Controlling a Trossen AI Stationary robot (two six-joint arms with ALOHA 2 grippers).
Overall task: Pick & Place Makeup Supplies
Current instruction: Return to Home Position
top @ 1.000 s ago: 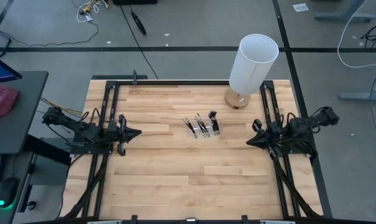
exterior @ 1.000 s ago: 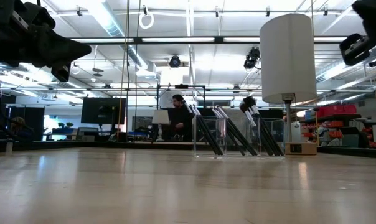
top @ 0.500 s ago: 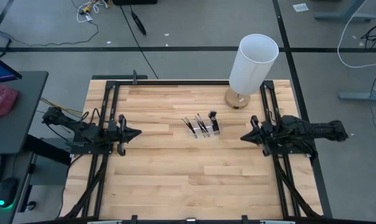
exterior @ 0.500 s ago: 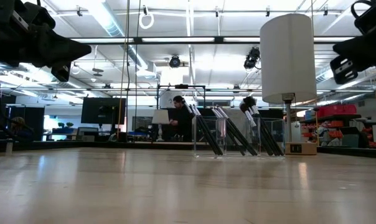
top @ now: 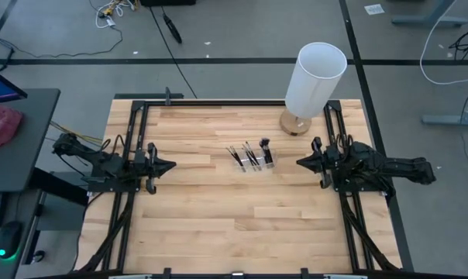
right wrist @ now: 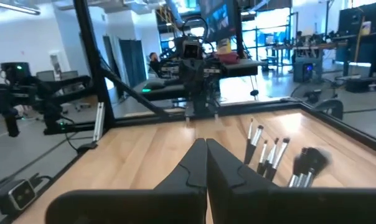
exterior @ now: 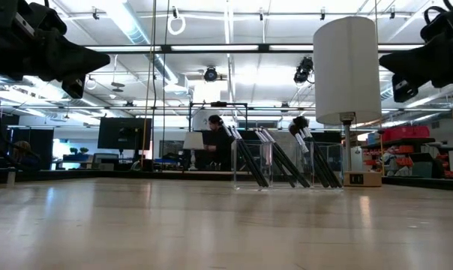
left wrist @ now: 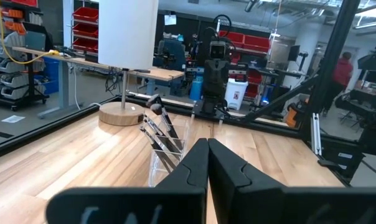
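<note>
Several thin dark-handled makeup brushes [top: 251, 154] stand slanted in a small clear plastic holder [exterior: 286, 166] near the table's middle, handles down inside it and bristle tips up; they also show in the left wrist view [left wrist: 160, 127] and the right wrist view [right wrist: 269, 155]. My left gripper [top: 170, 165] waits shut, raised over the table's left side. My right gripper [top: 299, 163] is shut, raised over the right side, pointing toward the holder and about a hand's width from it. Neither touches anything.
A tall white cylinder lamp [top: 314, 81] on a round wooden base [top: 294, 122] stands at the table's far right, behind the holder. Black frame rails [top: 133, 147] run along the left and right sides. Bare wood [top: 234, 217] lies near the front edge.
My right gripper has moved toward the table's left, closer to the brush holder, with its arm stretching out lower and flatter. It stays shut. The left arm and the brushes have kept still.
</note>
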